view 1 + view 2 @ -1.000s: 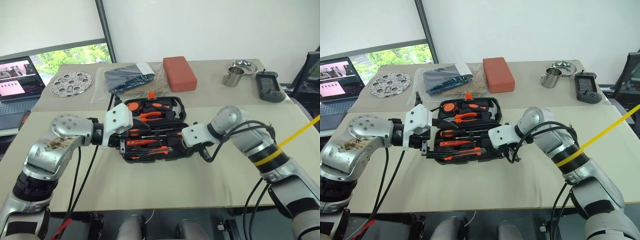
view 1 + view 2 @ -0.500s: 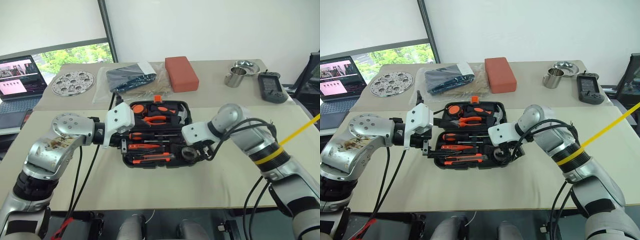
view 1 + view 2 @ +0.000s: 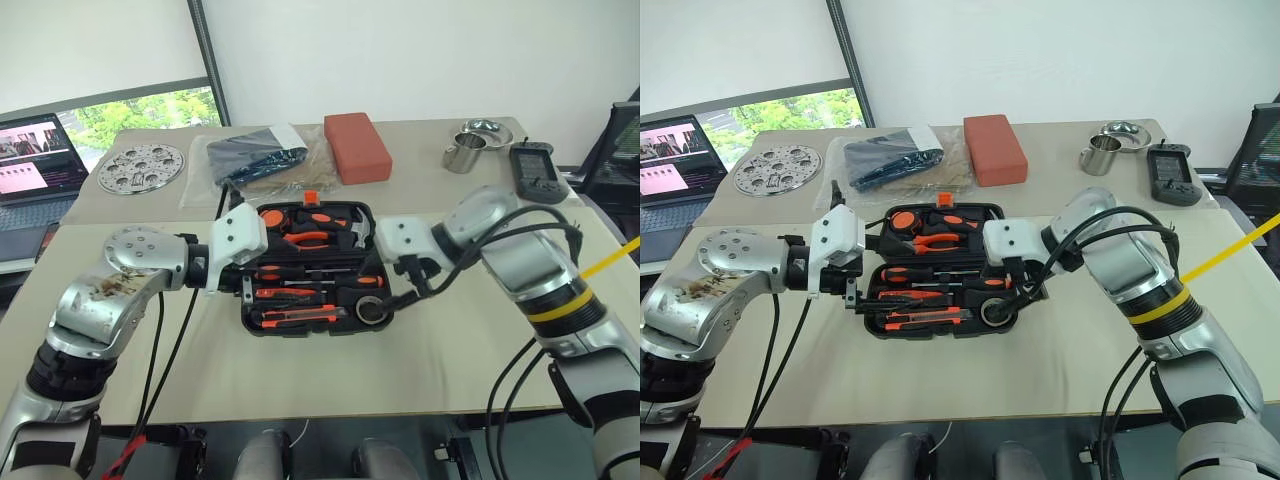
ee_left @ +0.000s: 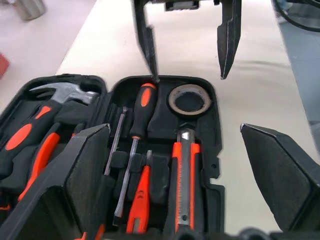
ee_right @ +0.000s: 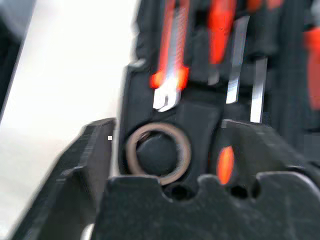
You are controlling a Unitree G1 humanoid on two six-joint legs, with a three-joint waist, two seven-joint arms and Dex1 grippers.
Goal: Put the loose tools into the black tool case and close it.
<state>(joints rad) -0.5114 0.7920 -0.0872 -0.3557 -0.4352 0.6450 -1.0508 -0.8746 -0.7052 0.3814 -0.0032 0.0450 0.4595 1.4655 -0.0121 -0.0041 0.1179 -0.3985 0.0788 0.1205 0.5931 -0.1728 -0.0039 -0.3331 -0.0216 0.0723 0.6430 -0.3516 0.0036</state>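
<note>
The black tool case (image 3: 252, 322) lies open in the middle of the near table. Its far half holds a hammer and pliers. In the near half lie orange-and-black screwdrivers (image 4: 142, 107), a utility knife (image 4: 186, 175) and a roll of tape, each in a moulded slot. My right gripper (image 4: 189, 75) hangs open and empty just above the roll of tape. At the case's left end my left gripper (image 3: 245, 288) stands wide open, its fingers (image 4: 85, 175) spread across the near half, holding nothing.
On the far table are a red block (image 3: 358, 145), a bagged dark item (image 3: 255, 155), a perforated metal disc (image 3: 143, 165), a steel cup (image 3: 463, 155) and a dark handset (image 3: 535, 170). A laptop (image 3: 35, 165) sits far left. A yellow strap (image 3: 610, 260) crosses right.
My right gripper opened, left the roll of tape in its round slot at the case's near right corner, and rose clear of it. The left gripper stayed where it was.
</note>
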